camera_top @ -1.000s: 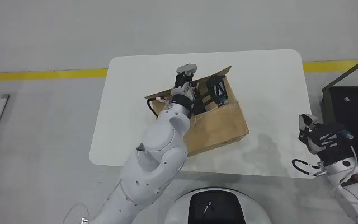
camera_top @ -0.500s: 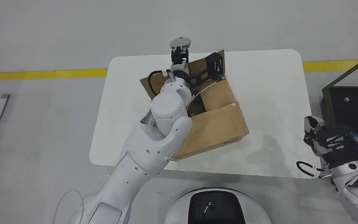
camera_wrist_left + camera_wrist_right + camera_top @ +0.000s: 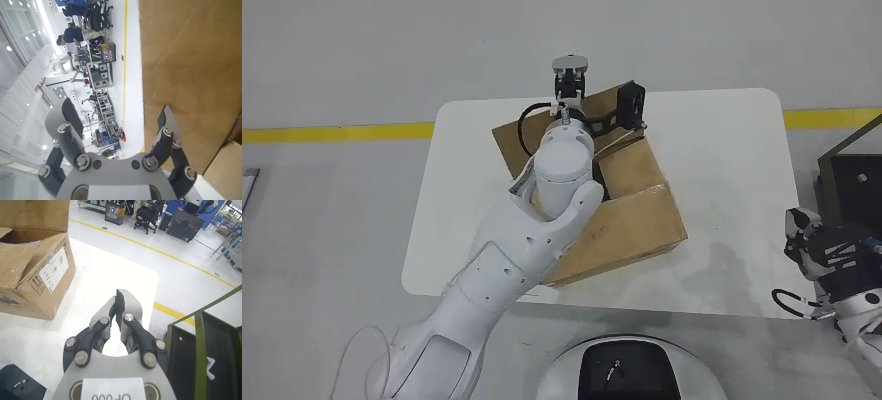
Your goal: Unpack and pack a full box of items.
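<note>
Box [image 3: 632,225], position?
— Middle of the white table [image 3: 722,150], centre of the top view. Brown cardboard, top open. One flap [image 3: 189,66] stands up on the far side, toward the upper edge of the frame.

Left gripper [image 3: 569,68]?
— Upper centre of the top view, at the table's far edge, past the box. The arm lies stretched across the open top. Fingers are spread wide with nothing between them. In its wrist view one fingertip [image 3: 166,117] overlaps the flap's face; contact cannot be told.

Anything by the flap?
— Black object [image 3: 630,100] at the flap's upper edge, near the gripper on its right in the frame. Kind not clear.

Right gripper [image 3: 118,302]?
— Lower right of the top view, off the table's right side, well apart from the box. Pads are pressed together and it is empty. A green rack [image 3: 198,336] stands beside it.
</note>
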Robot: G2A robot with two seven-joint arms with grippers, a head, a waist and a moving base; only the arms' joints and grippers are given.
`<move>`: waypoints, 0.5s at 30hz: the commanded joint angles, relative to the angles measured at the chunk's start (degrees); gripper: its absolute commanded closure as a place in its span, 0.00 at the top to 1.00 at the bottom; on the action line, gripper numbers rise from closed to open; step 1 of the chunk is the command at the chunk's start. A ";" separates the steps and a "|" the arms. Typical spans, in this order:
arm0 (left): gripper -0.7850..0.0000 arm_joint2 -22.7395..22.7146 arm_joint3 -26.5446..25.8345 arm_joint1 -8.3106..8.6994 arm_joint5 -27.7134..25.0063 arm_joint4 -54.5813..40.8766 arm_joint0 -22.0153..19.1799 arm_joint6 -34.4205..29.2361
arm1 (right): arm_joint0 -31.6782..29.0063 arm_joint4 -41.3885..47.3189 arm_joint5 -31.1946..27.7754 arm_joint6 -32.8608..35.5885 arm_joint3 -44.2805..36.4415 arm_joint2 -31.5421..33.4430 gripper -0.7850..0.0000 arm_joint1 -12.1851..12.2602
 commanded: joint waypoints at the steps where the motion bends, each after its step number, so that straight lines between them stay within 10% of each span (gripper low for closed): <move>1: 1.00 0.64 1.97 -0.52 -0.18 0.47 -0.89 0.37 | -0.02 -0.02 -0.06 -0.04 0.08 -0.01 0.00 -0.03; 15: 1.00 3.48 12.79 -4.44 -0.97 0.04 -4.25 1.38 | 0.41 -0.07 -0.60 0.30 0.68 -0.03 0.00 -0.18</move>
